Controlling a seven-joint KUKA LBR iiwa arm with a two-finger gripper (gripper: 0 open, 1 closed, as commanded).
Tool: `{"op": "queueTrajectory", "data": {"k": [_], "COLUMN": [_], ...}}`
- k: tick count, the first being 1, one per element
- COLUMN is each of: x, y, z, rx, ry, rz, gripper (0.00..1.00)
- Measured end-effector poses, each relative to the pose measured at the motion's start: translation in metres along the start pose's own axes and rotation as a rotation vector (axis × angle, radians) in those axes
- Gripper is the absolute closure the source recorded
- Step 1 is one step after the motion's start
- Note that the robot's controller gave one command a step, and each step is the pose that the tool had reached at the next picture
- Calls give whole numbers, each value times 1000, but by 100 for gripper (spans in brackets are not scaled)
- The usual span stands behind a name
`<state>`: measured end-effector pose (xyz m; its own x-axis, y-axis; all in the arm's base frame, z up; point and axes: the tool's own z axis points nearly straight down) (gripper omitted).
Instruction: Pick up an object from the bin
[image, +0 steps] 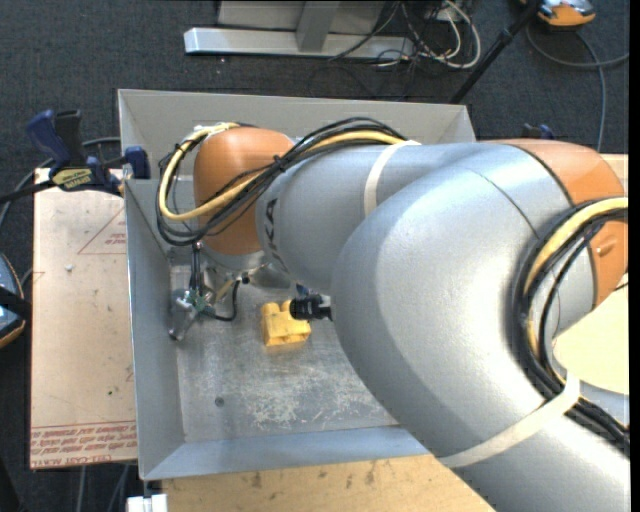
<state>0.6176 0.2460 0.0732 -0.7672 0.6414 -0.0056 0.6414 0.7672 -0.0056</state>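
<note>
Your gripper (183, 318) is down by the left wall of the bin (250, 400), with the yellow block (282, 328) off to its right.
The block lies on the bin floor just left of frame centre, near the gripper but clear of it. A small black part (312, 306) sits at its upper-right corner, and its long axis seems to run lower left to upper right. You cannot tell whether the gripper is open or closed.

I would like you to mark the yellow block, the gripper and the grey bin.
yellow block (282, 327): camera view, top face.
gripper (183, 318): camera view, its lower end.
grey bin (270, 400): camera view, bare floor.
</note>
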Motion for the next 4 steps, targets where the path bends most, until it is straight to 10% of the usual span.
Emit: {"op": "queueTrajectory", "data": {"k": [1,2,4], "x": [-2,0,-3], "y": [-1,3,6], "z": [-1,-4,-119], "rx": [-2,-13,-12], "ry": [2,3,3], "rz": [-2,-2,-8], "gripper": [0,100,100]}}
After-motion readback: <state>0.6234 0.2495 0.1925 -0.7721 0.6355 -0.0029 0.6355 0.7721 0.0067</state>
